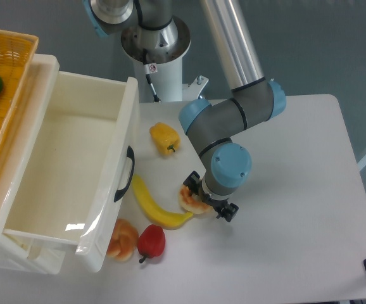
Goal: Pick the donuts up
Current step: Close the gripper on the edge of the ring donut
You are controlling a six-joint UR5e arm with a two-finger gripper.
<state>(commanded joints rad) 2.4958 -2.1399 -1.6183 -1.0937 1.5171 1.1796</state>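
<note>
The donut [188, 200] is a small pale cream ring with streaks of orange glaze. It lies on the white table just right of the banana's tip and is partly covered by the arm's wrist. My gripper [209, 201] points straight down right over the donut's right side. Only black finger parts [228, 211] show at the wrist's edges. The jaws under the blue-grey wrist are open, not closed on the donut.
A yellow banana [152, 202] touches the donut's left side. A red pepper [151, 240] and a lumpy bread roll [123, 238] lie in front of it. A yellow pepper [164, 138] sits behind. An open white drawer [123, 136] and a wicker basket [9, 44] stand at the left.
</note>
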